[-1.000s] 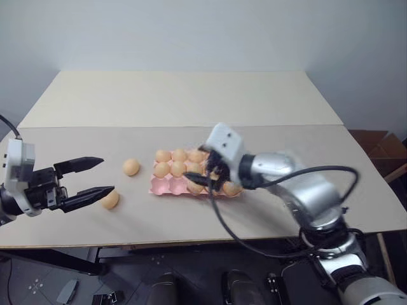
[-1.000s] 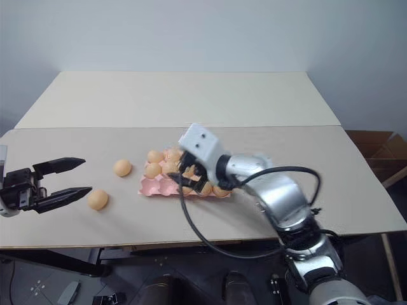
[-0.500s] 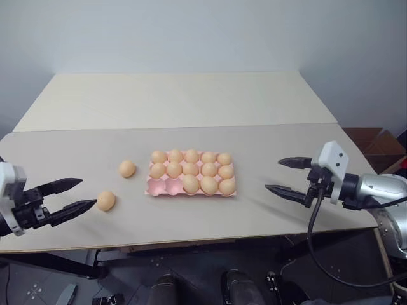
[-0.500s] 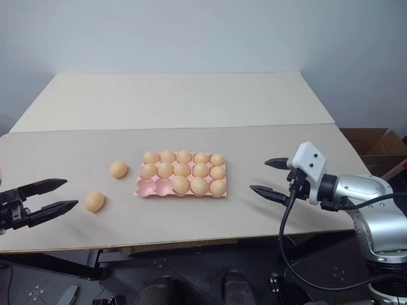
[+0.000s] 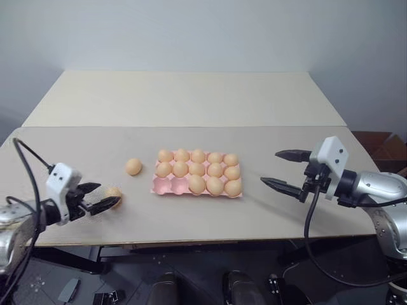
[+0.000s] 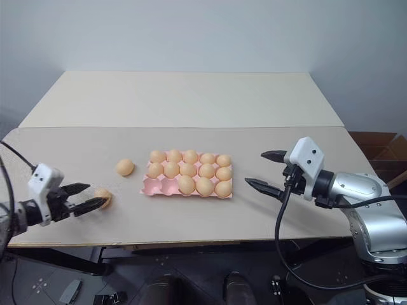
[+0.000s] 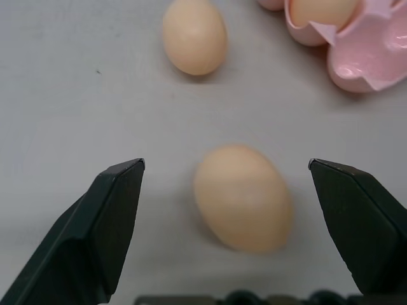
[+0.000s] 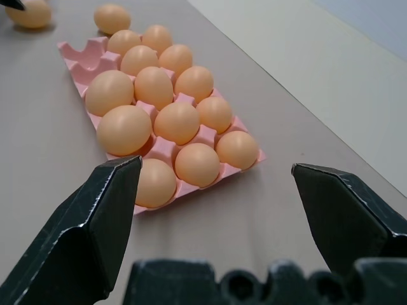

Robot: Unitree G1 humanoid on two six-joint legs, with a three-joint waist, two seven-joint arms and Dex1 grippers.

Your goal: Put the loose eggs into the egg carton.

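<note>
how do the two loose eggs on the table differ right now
The near egg lies between the open left gripper's fingers, not yet gripped; the far egg lies free. The far egg sits close beside the egg carton; the near egg lies farther off. Both are tan ovals on the table.

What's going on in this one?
The robot is filling a pink egg carton on the table. Thirteen cups hold eggs; the two nearest cups at the carton's left end are empty. Two loose eggs lie to its left. The left gripper, open, is set around the nearer egg, which lies on the table between its fingers. The farther egg lies untouched. The right gripper hangs open and empty to the right of the carton.
</note>
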